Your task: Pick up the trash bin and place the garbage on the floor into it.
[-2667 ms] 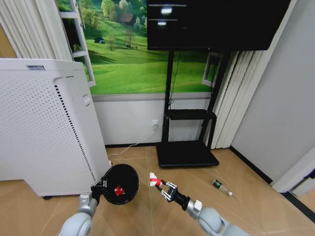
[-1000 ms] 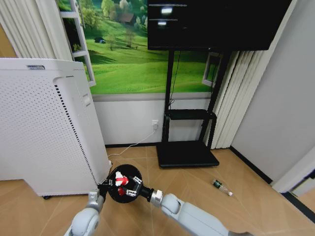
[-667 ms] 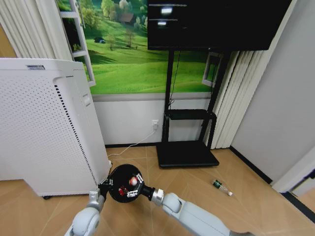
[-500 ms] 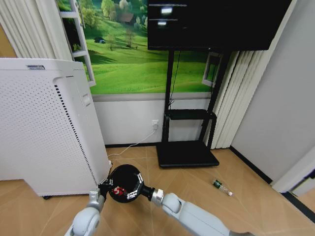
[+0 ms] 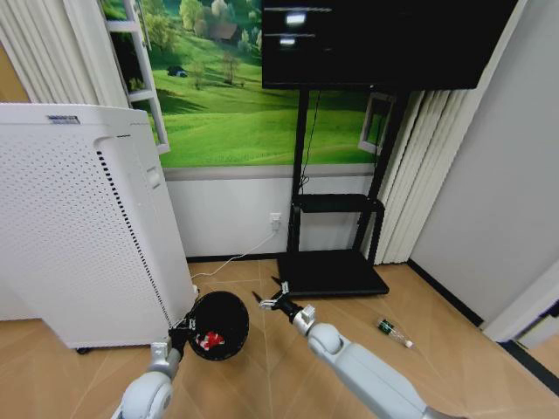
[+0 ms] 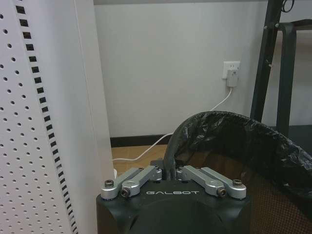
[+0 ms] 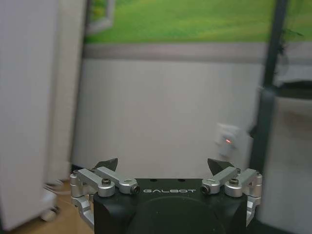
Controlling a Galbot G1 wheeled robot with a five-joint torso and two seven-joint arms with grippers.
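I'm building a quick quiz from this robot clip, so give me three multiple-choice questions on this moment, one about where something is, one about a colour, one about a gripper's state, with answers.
1. Where is the green bottle?
A. Inside the trash bin
B. On the floor near the TV stand
C. In the right gripper

2. What colour is the trash bin?
A. Black
B. White
C. Blue

3. What state is the right gripper in?
A. Shut on a can
B. Shut on the bin rim
C. Open and empty

Answers:
1. B, the head view shows it lying on the wood floor to the right of the TV stand.
2. A, the bin and its liner are black, with red-and-white litter inside; the left gripper is shut on its rim.
3. C, the right wrist view shows its fingers spread with nothing between them.
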